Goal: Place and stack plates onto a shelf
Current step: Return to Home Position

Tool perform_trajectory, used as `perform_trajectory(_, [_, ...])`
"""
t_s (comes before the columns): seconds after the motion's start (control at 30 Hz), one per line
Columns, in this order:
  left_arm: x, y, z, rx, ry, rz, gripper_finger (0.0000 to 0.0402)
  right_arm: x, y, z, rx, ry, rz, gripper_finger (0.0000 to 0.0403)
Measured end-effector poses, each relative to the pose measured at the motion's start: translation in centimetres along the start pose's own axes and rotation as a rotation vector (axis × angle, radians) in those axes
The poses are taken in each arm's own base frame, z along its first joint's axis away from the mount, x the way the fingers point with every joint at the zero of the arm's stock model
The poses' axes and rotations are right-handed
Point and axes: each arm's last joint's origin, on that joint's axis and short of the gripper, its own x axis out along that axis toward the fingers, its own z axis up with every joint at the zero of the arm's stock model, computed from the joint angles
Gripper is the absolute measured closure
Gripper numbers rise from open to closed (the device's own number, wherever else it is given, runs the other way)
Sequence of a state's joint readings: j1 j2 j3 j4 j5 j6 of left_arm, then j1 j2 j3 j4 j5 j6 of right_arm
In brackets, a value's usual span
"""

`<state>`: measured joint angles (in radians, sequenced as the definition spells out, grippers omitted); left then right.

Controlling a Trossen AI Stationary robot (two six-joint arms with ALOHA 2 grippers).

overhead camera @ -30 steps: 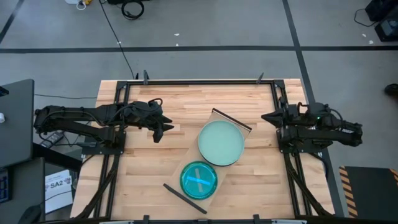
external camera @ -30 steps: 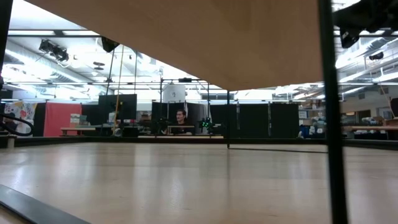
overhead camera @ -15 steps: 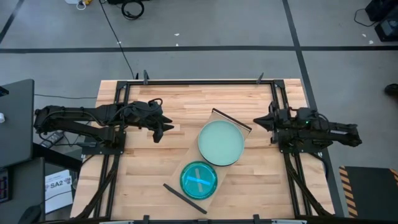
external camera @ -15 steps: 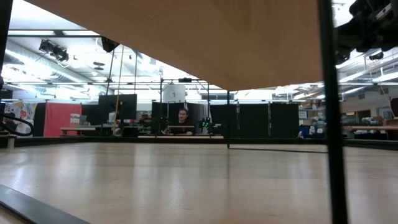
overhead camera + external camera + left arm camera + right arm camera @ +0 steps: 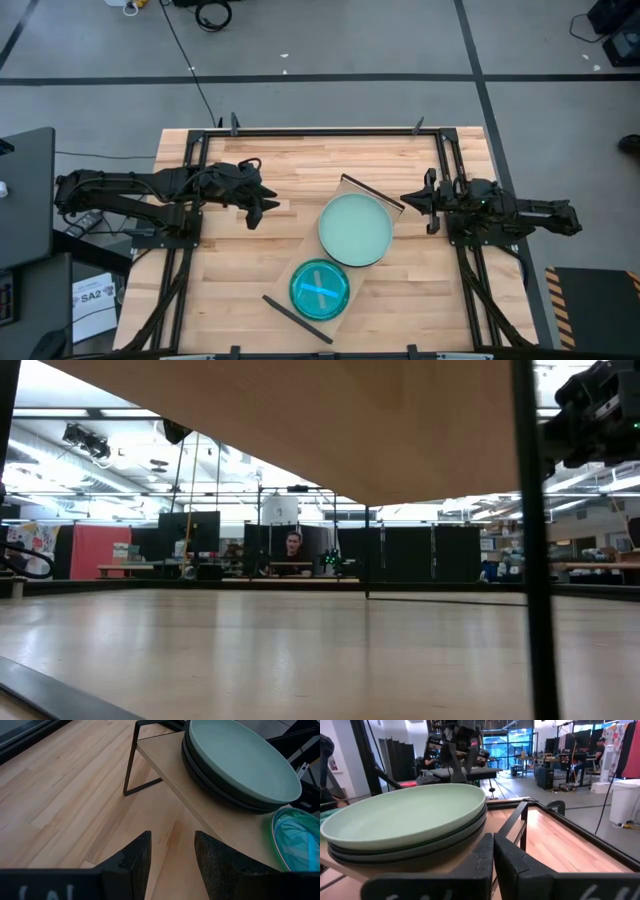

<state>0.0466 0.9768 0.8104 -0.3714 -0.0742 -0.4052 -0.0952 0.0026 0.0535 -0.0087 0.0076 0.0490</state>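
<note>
Both stacks sit on the shelf [image 5: 162, 757]. The mint-green plate [image 5: 355, 229] lies atop a black plate [image 5: 215, 795] near the bench's [image 5: 250, 300] centre, and the blue plate [image 5: 320, 289] is at the shelf end by the bench's near edge. What's under the blue one we can't quite tell.

Over the last sec the right gripper [image 5: 408, 200] has slid inward from the bench's right edge toward the shelf corner, fingers pressed together, nothing held. The left gripper [image 5: 262, 208] hasn't budged by the left edge, fingers apart & empty.

Every plate in view is shelved, so we reckon stacking's done & the arms are just settling.
</note>
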Motion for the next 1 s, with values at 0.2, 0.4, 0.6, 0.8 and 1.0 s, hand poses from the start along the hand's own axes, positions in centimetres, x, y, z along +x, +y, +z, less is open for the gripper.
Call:
perform_trajectory(0.2, [0.0, 0.0, 0.0, 0.000, 0.000, 0.000, 0.0244, 0.2, 0.0, -0.9, 0.000, 0.008, 0.000, 0.0384])
perform_trajectory(0.4, [0.0, 0.0, 0.0, 0.000, 0.000, 0.000, 0.0244, 0.3, -0.1, -1.3, 0.003, 0.019, -0.002, 0.0384])
perform_trajectory(0.6, [0.0, 0.0, 0.0, 0.000, 0.000, 0.000, 0.0244, 0.3, -0.1, -1.4, 0.041, 0.019, -0.002, 0.0384])
perform_trajectory(0.8, [0.0, 0.0, 0.0, 0.006, -0.002, 0.000, 0.0244, 0.3, -0.1, -1.3, 0.114, 0.019, -0.003, 0.0384])
perform_trajectory(1.0, [-0.3, 0.1, -0.2, 0.129, 0.025, -0.025, 0.0244, 0.3, -0.1, -1.3, 0.108, 0.020, -0.002, 0.0384])
